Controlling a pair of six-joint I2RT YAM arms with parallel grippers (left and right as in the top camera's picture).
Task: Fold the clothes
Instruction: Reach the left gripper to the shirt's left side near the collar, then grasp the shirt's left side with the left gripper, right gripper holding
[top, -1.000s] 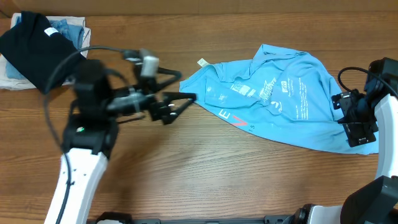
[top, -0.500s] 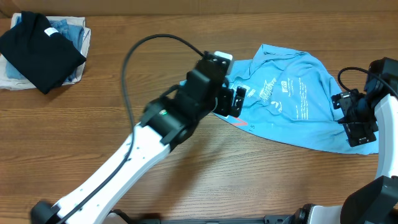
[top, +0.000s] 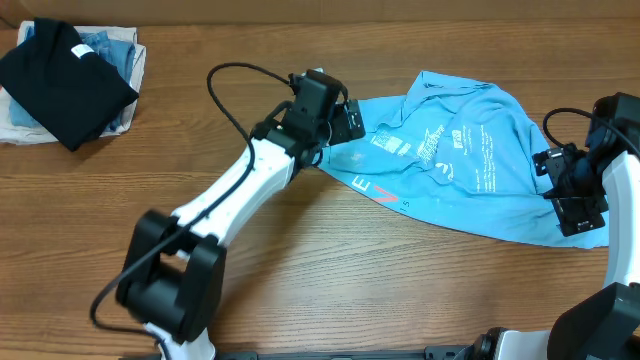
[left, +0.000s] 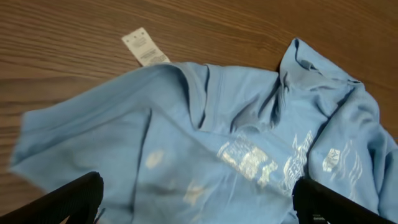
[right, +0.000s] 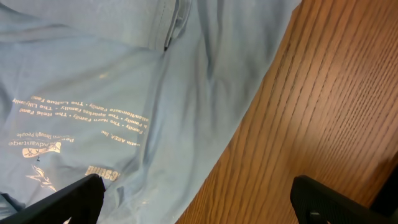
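The left pincer (top: 347, 122) is spread wide: in its wrist view its two fingers (left: 65, 202) sit at the far corners with a broad span of cloth between them, and nothing is grasped. The tips do not touch the cloth. The right pincer (top: 572, 200) is likewise released, its fingers (right: 62, 202) far apart above the shirt's hem, gripping nothing. The shirt (top: 470, 160) lies on the wooden worktop (top: 300, 270), loosely spread and rumpled, with folds running through its upper part. It is sky-blue with white printed lettering across it and a small red-orange mark (top: 385, 196) near its lower left edge. A white tag (left: 144, 48) sticks out from its upper left corner onto bare wood. The left arm reaches long and diagonal from the near edge, its wrist poised over the shirt's left end. The right arm stands at the shirt's right end, its wrist turned down over the edge there. Well to the left of the shirt, a black folded shirt (top: 62, 75) sits atop a small stack.
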